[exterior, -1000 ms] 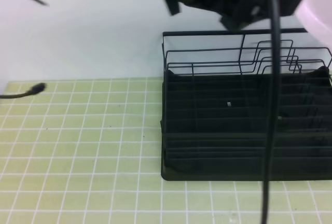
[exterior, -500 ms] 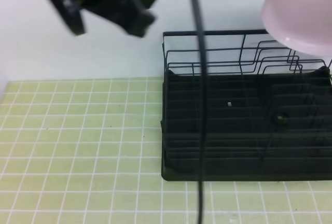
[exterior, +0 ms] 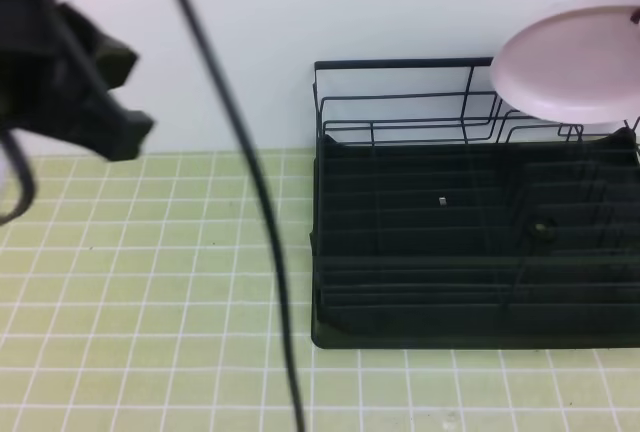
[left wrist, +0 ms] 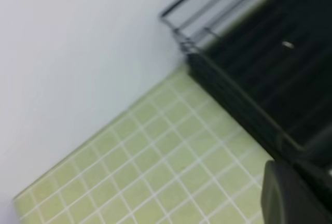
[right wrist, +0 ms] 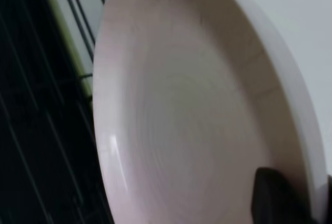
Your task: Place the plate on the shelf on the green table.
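The plate (exterior: 572,64) is off the worktop (exterior: 150,282) and in the air, above the far right corner of the shelf (exterior: 470,242). In the high view it hangs in front of the upper wire rails, with its lower edge near the tops of the bent dividers; whether it touches any wire cannot be told from here. So the pick-up looks done and the carry is nearly over, but the placing itself is not.

The right gripper (right wrist: 290,203) has its jaws pinched on the plate's rim: the wrist view shows a dark jaw tip lying against the rim at the lower right, with the plate's pale pink bowl filling most of that picture (the other jaw is out of sight behind the rim). The plate is tilted, not flat.

The left arm (exterior: 70,92) stands well to the left, over the green tiles and apart from the shelf. Its jaws are pressed together and hold nothing; only a dark corner of the left gripper (left wrist: 295,195) shows in its own view.

What remains, as a judgement: lower the plate between the dividers, let it settle on the slatted base, then release.
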